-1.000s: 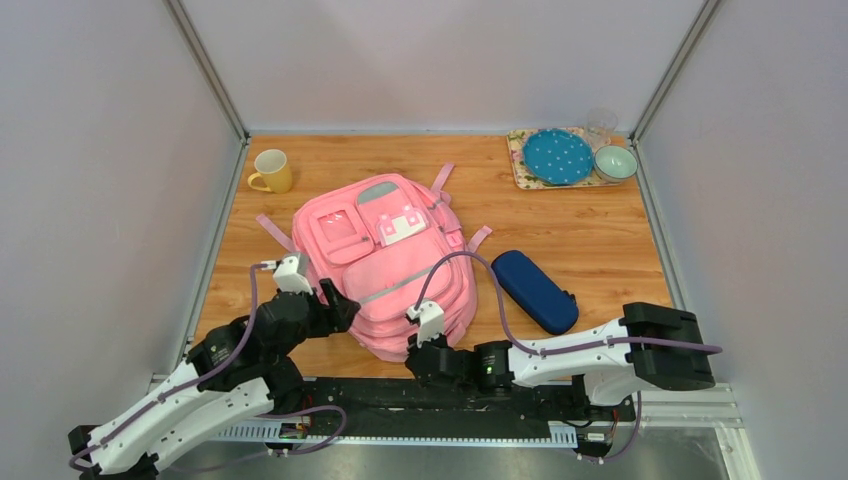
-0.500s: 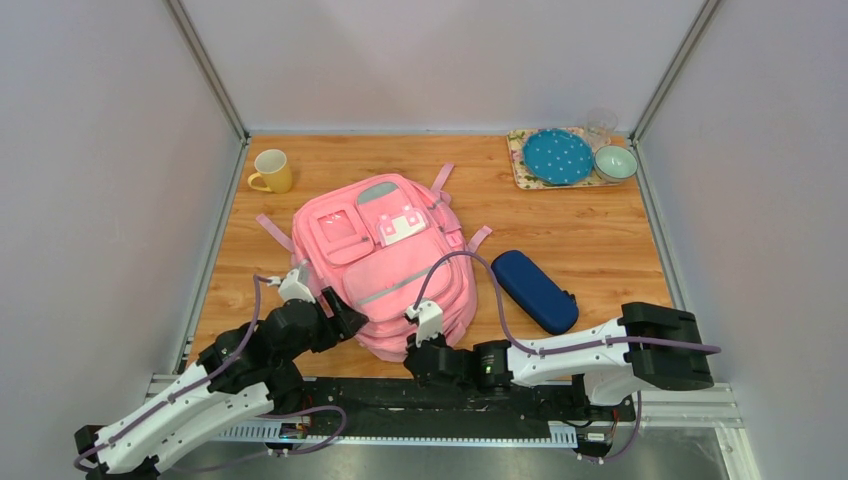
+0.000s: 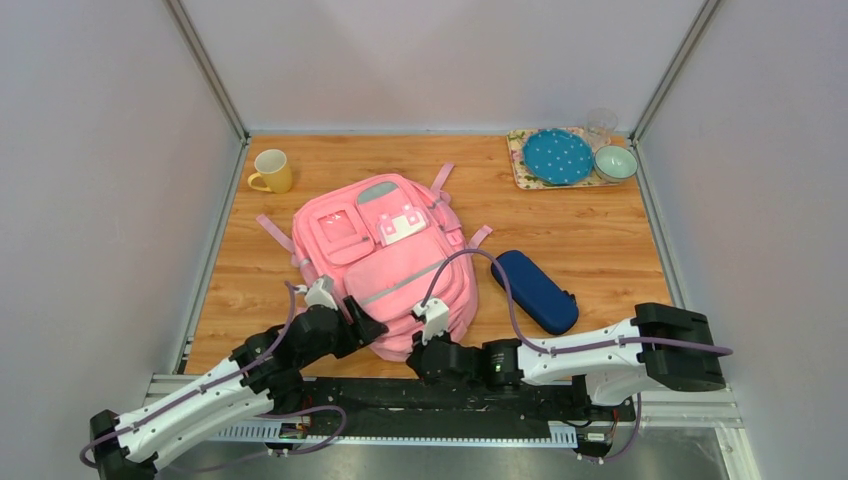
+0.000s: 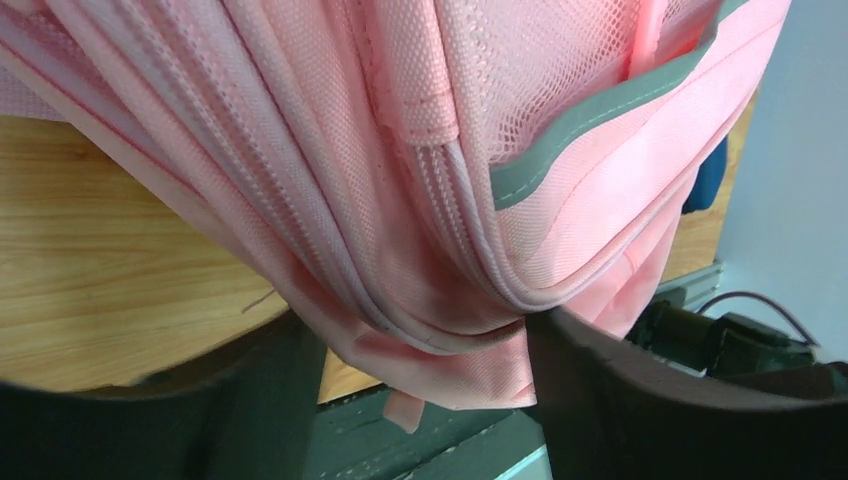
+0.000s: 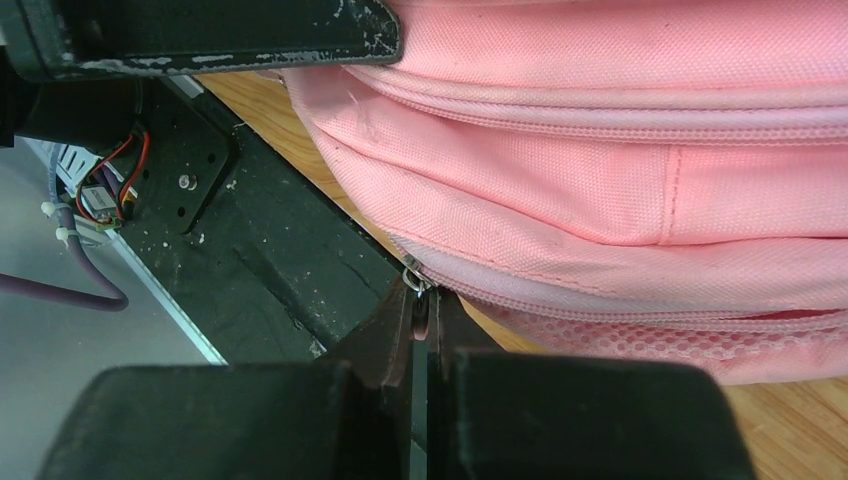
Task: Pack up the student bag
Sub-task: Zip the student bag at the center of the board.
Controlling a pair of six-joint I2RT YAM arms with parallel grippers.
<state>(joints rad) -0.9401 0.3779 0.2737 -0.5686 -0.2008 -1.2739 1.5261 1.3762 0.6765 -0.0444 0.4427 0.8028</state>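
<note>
The pink student bag lies flat in the middle of the wooden table, its front up. My left gripper is at the bag's near left corner. In the left wrist view it is open, with bunched pink fabric between its two dark fingers and the right finger touching it. My right gripper is at the bag's near edge. In the right wrist view it is shut on a small metal zipper pull at the end of the bag's zip.
A navy-blue zip pouch lies just right of the bag. A yellow mug stands at the back left. A tray at the back right holds a blue dotted plate, a bowl and a glass. The black base rail runs in front of the bag's near edge.
My left arm has moved right and nearer along the bag's left side to its near corner. My right gripper has stayed at the near edge.
</note>
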